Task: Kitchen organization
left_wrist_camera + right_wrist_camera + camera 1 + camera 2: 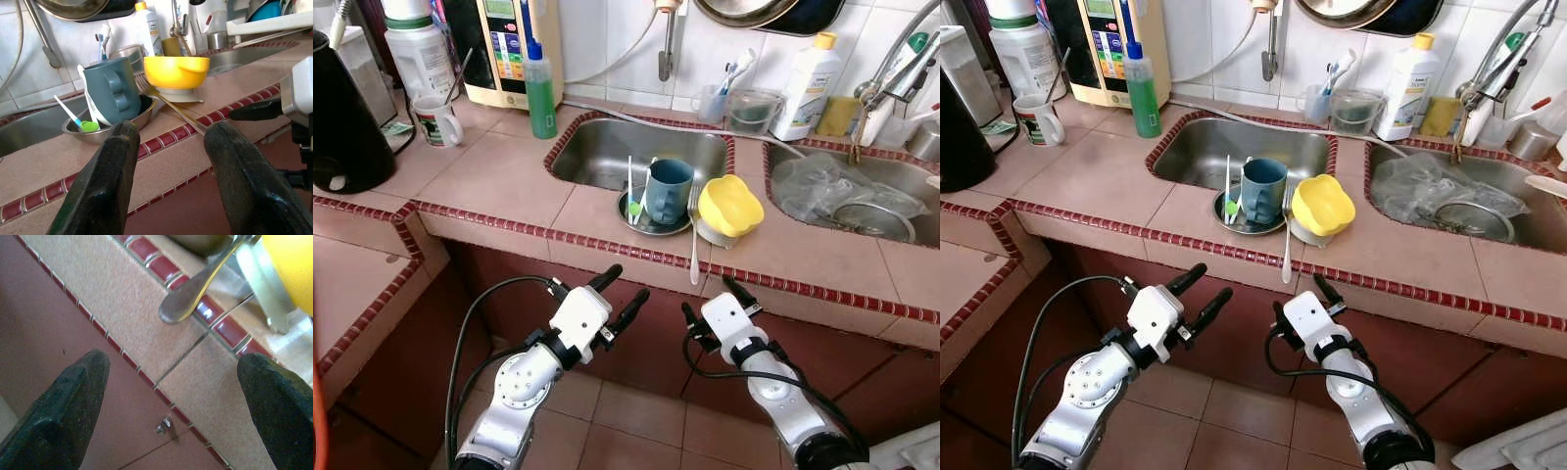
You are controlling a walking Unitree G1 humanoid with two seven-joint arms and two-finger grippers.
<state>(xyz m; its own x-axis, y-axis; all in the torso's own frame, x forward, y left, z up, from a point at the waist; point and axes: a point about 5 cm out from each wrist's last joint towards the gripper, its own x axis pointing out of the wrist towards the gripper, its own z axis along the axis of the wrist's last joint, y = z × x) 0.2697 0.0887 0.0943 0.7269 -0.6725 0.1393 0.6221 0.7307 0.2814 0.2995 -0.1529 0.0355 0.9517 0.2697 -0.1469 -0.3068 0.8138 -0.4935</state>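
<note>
Fork (693, 235) handle tip close-up in rt wrist.

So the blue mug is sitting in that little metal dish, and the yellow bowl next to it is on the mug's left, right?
Not quite. The blue mug does sit in the metal dish, but the yellow bowl is on the mug's right, toward the second sink. The left eye view shows this plainly, with a fork lying between them.

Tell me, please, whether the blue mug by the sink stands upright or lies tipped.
Upright: the blue mug stands in the metal dish, open rim on top.
</note>
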